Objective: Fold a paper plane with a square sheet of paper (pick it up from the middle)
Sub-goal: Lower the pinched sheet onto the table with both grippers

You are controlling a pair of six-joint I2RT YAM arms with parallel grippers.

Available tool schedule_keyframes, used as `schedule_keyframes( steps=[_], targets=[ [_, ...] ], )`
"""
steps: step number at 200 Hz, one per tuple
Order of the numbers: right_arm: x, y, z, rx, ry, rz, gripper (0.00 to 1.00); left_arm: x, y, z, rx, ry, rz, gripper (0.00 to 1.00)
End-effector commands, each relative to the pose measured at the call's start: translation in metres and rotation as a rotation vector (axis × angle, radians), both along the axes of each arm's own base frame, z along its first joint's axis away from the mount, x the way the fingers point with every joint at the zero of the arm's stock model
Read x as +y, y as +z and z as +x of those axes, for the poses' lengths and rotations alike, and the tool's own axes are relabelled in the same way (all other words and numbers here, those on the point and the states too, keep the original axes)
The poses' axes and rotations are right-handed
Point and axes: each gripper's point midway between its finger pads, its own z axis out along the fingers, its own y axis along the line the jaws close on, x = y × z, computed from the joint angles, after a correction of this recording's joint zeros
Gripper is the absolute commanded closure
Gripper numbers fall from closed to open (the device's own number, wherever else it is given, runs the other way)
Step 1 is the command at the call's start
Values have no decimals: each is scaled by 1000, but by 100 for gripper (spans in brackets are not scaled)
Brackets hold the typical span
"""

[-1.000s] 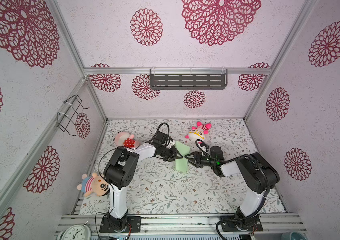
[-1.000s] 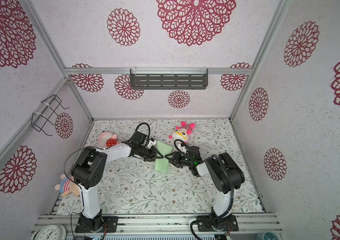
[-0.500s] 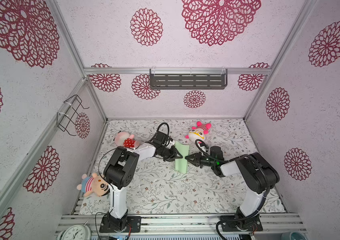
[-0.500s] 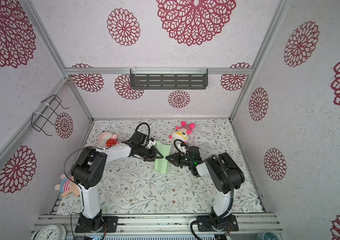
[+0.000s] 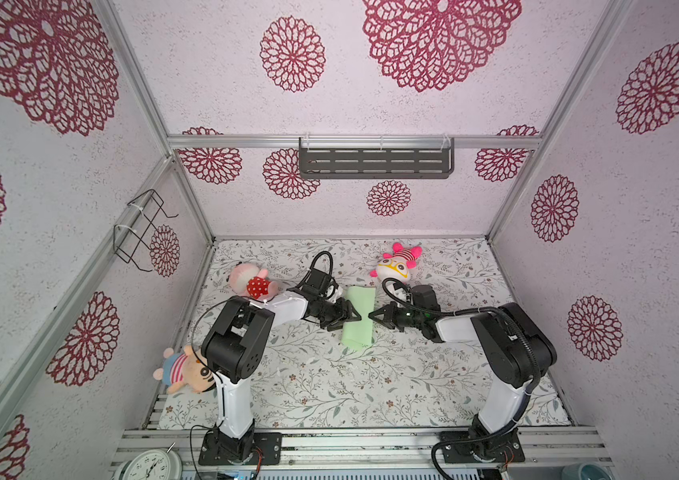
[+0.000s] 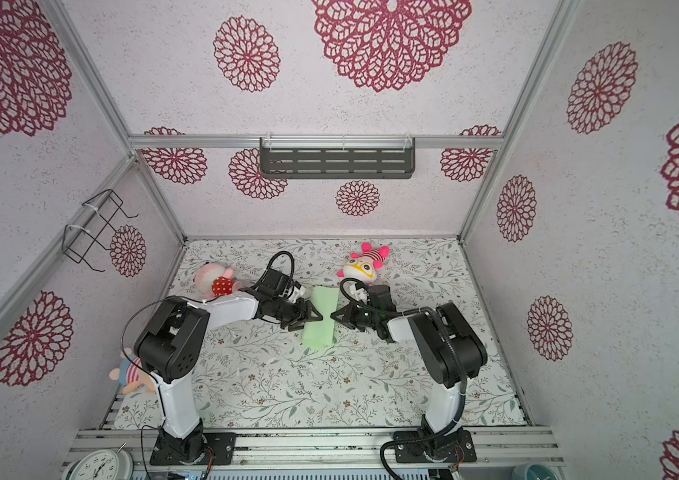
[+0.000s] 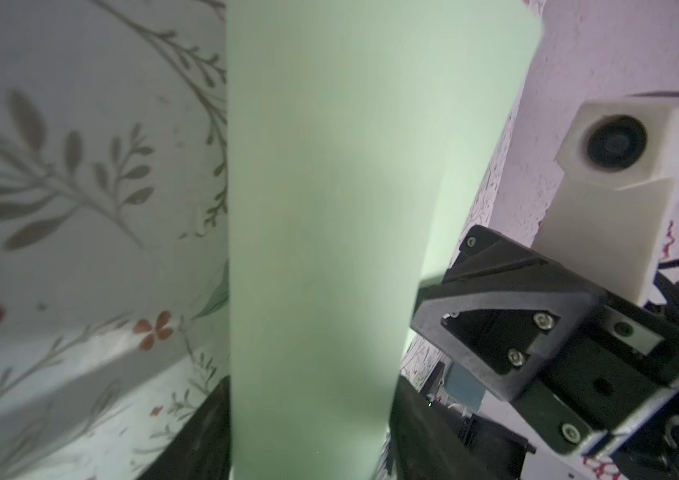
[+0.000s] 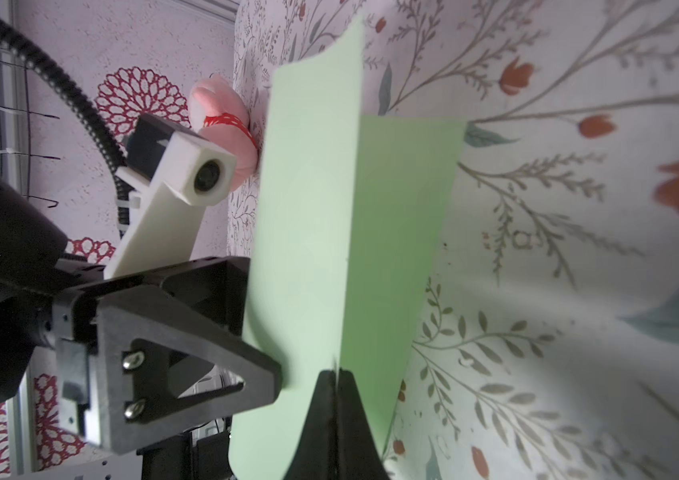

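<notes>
The square sheet of paper point(image 5: 357, 328) point(image 6: 320, 332) is pale mint green and stands folded double on edge over the floral mat, mid-table. My right gripper point(image 5: 371, 316) point(image 6: 332, 316) is shut on the sheet's near edge at its middle; in the right wrist view point(image 8: 335, 374) the two fingers pinch the paper point(image 8: 308, 208). My left gripper point(image 5: 355, 319) point(image 6: 317, 316) faces it from the other side. In the left wrist view point(image 7: 308, 436) its jaws stand apart, open, with the paper point(image 7: 329, 208) between them. A paper plane is out of view.
A pink plush point(image 5: 248, 282) lies behind the left arm, a yellow-faced plush point(image 5: 396, 266) behind the right gripper, and a striped plush point(image 5: 184, 370) by the left arm's base. A clock point(image 5: 150, 465) sits at the front left. A dark shelf point(image 5: 375, 158) hangs on the back wall.
My right gripper has closed onto the paper's edge. My left gripper's jaws have spread apart around the sheet. The paper has shifted slightly left and toward the front.
</notes>
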Motion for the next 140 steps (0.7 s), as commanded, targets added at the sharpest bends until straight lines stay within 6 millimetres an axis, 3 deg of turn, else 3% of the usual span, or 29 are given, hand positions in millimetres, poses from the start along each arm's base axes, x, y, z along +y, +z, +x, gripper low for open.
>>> schedule_keyframes(
  steps=[1, 52, 140],
  targets=[
    [2, -15, -3, -17, 60, -116, 98, 21, 19, 16, -90, 102, 55, 33],
    [13, -21, 3, -15, 124, -185, 98, 42, 12, 17, -117, 160, 157, 27],
    [44, -3, 4, -19, 157, -96, 96, 65, 1, 17, -98, 196, 300, 23]
  ],
)
